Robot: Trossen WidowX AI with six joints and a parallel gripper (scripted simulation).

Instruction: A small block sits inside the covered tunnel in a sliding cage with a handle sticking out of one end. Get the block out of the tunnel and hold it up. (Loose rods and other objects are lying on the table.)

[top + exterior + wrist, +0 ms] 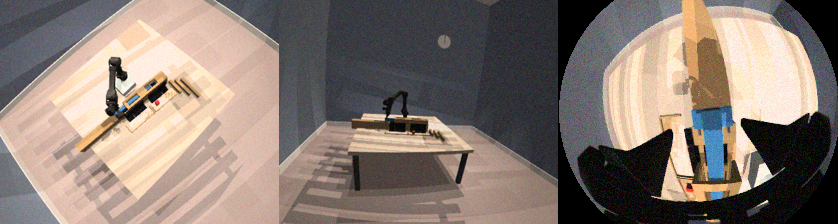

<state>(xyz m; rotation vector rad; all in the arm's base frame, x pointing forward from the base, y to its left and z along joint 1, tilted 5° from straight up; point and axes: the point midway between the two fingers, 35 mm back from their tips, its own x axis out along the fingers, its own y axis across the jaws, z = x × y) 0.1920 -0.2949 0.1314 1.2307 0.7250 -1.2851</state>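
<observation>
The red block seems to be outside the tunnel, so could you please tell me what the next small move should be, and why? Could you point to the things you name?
Probably raise the jaws straight up, clear of the blue handle (120, 109) (389, 120) (713, 117): they stand wide open around it, holding nothing, while the red block (157, 102) (413, 131) (689, 188) lies beside the tunnel (141, 93) (407, 124) (718, 186).
</observation>
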